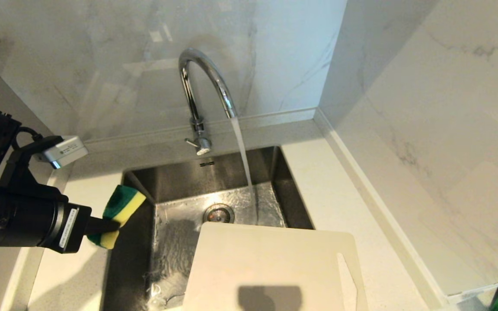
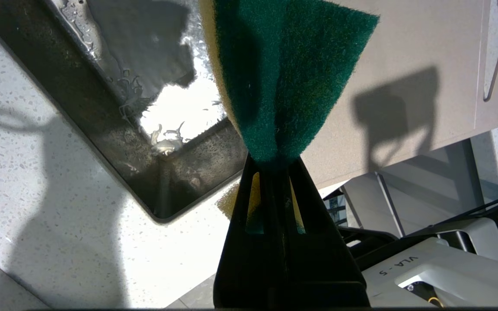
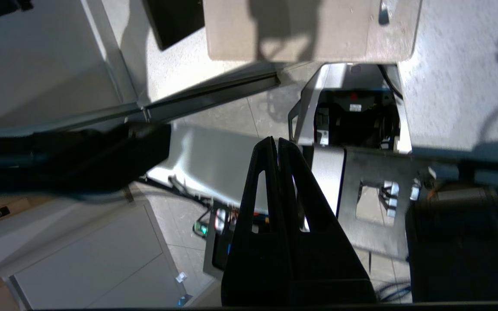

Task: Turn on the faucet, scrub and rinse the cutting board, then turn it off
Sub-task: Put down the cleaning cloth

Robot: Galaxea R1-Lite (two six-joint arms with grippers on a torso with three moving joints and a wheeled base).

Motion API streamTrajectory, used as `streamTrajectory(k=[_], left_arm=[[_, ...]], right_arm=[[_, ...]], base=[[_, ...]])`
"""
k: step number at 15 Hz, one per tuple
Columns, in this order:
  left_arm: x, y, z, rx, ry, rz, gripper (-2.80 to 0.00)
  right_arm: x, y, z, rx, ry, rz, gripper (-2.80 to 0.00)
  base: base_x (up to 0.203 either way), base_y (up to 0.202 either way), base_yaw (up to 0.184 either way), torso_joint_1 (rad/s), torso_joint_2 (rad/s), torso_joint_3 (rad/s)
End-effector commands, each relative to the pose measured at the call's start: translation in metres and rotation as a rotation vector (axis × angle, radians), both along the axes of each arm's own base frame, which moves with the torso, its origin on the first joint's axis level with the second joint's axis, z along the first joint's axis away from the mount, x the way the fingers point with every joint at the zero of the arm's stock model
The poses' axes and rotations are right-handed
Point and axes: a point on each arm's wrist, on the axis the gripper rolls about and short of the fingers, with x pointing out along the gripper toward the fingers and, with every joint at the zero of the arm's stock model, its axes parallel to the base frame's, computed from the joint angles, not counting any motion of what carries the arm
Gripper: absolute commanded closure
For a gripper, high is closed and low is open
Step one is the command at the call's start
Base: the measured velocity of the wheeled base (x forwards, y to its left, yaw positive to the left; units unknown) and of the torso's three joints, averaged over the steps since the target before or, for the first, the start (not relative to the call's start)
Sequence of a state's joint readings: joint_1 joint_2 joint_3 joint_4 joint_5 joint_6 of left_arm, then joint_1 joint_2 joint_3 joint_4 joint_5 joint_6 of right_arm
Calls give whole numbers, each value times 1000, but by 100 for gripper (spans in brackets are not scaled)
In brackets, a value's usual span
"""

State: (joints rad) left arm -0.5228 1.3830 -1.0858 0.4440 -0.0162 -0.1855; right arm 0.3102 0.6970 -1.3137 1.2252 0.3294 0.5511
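While water runs from the faucet [image 1: 197, 93] into the sink [image 1: 214, 179], we hold a green-and-yellow sponge [image 1: 118, 212] pinched tight in our left gripper [image 1: 102, 225] above the sink's left rim; our right gripper [image 3: 278, 144] is out of the head view, its 2 fingers pressed together on nothing, hanging off the counter's front edge over our own base. The cutting board [image 1: 266, 263] lies flat across the sink's near right corner, partly over the basin and partly on the counter [image 1: 344, 203], clear of both grippers; the stream lands beyond its far edge, near the drain [image 1: 218, 213], so the board is not under the water.

We judge the main risk to be the unsteadied board; with nothing holding it, a hard scrub could tip or slide it into the basin. A second risk is the sponge slipping from its narrow pinch under pressure.

The sink holds only a thin sheet of running water and its drain; no dishes show inside.
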Motion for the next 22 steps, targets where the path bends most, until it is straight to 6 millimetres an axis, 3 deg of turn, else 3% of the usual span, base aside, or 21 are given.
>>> streamTrajectory(k=[1, 4, 9, 12, 17, 22], left_arm=[[-4, 2, 2, -4, -8, -1, 0], [-8, 3, 2, -5, -8, -3, 0], [-12, 6, 6, -15, -31, -3, 0], [-23, 11, 8, -11, -53, -31, 0], [-37, 17, 17, -10, -103, -58, 0], [-57, 28, 20, 3, -94, -68, 0]], right_arm=[[-32, -10, 8, 45, -43, -19, 0], [-56, -18, 16, 63, -39, -70, 0], [-70, -27, 8, -71, -92, -335, 0], [-87, -14, 1, -76, -106, -476, 0], [-144, -3, -42, -23, -270, -538, 0], [-150, 9, -108, -103, -235, -561, 0]], base=[[0, 0, 0, 0, 0, 0], [0, 0, 0, 0, 0, 0], [0, 0, 0, 0, 0, 0], [0, 0, 0, 0, 0, 0], [0, 0, 0, 0, 0, 0], [0, 0, 0, 0, 0, 0]])
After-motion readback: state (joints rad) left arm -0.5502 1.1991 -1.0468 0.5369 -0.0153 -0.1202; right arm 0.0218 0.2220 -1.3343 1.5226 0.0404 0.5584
